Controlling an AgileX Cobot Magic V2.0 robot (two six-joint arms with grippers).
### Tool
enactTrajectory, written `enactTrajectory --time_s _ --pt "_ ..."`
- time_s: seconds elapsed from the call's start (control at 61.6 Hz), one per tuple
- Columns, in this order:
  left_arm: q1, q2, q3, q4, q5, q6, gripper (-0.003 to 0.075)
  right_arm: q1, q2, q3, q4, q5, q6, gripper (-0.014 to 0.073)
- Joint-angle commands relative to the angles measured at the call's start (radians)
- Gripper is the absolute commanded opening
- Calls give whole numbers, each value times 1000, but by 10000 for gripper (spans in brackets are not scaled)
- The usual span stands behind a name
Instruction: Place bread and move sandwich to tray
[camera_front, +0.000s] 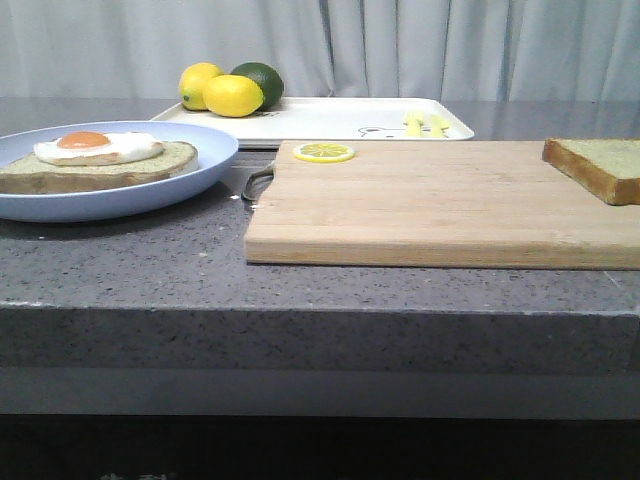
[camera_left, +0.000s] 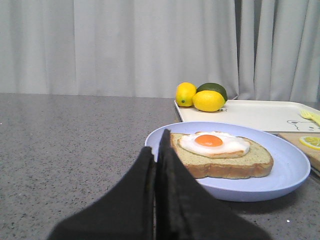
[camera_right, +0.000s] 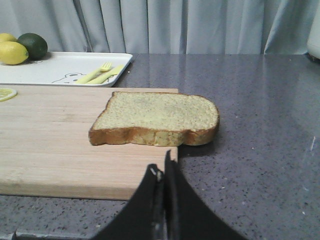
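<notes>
On my feed, a grey speckled surface (camera_front: 130, 270) before pale curtains (camera_front: 420, 45). The bread (camera_right: 157, 119) lies half over the board (camera_front: 440, 205) edge; the sandwich (camera_left: 222, 155) sits plated beside the tray (camera_front: 330, 120). Left gripper (camera_left: 159, 155) and right gripper (camera_right: 162, 172) appear pressed together, empty.

Left gripper (camera_left: 156, 165) matte black tapered fingers, right gripper (camera_right: 163, 177) black, pale scuffed tip

Front view: bread (camera_front: 598, 166) on the cutting board (camera_front: 440, 205) cut off at frame edge, as is the board's own far end. Plate (camera_front: 150, 185) clipped beside the board. Tray (camera_front: 330, 118) print (camera_front: 375, 130) behind board too small to read.
</notes>
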Motion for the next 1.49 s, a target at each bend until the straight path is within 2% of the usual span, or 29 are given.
enactTrajectory --time_s 0.0,0.811,0.973,1.087,1.217,1.476 --pt "3 -20 6 -8 -79 -9 -18 -7 -24 -4 -2 -78 -6 -119" --pt "3 -20 4 -11 -103 -9 -18 -7 -24 -6 -3 -99 -6 -119" --pt "3 -20 -78 -10 -85 -9 -18 -7 -23 -90 -3 -58 -6 -119" --pt "3 -10 -197 -10 10 -9 -18 -7 -19 -192 -4 12 -6 -119" --pt "3 45 -370 -10 191 -9 -18 -7 21 -325 -20 110 -6 -119" --pt "3 244 -683 -10 506 -9 -18 -7 222 -583 -25 340 -6 -119"
